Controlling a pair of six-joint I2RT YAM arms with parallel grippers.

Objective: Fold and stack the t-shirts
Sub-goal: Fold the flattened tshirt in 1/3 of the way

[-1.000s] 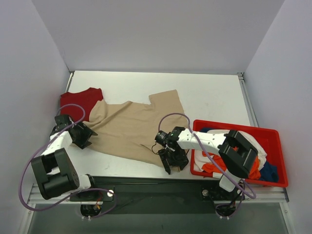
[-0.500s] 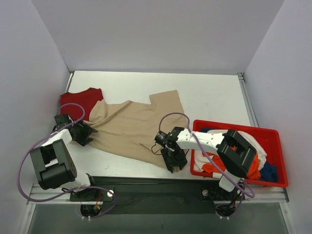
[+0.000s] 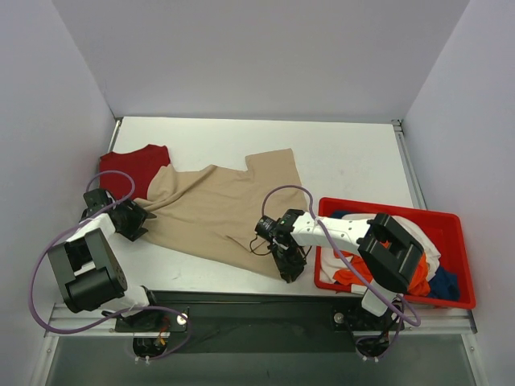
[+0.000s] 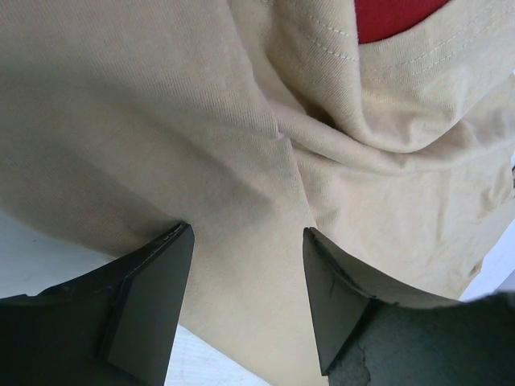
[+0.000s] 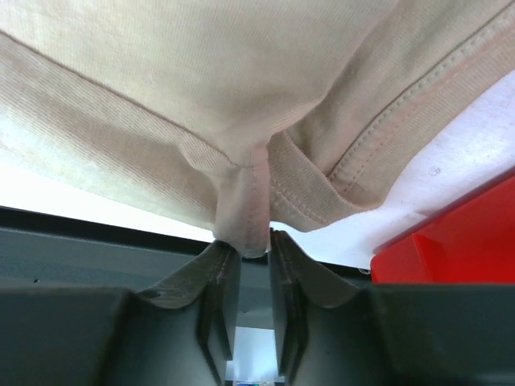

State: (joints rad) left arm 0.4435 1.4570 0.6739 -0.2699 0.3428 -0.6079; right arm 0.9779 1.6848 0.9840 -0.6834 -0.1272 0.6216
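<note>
right gripper (image 5: pixel 252 245): pinching a hem fold of beige tee (image 3: pixel 209 213) at its 5 o'clock corner; jaws stood wider a second ago | left gripper (image 4: pixel 247 233): spread over the tee's 9 o'clock edge, width unchanged

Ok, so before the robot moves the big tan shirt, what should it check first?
1. Right gripper has pinched the near corner of the beige t-shirt: ok, a fold of cloth sits between its fingers.
2. Left gripper grips the shirt's left edge: not ok, its jaws are open, with the cloth just beyond them.
3. The beige t-shirt is free of the dark red t-shirt: not ok, it overlaps the red one's edge.
4. The cloth lies flat: not ok, wrinkles bunch near the left gripper.
5. Red bin is out of the right arm's way: cannot tell, it sits close beside that gripper.
</note>
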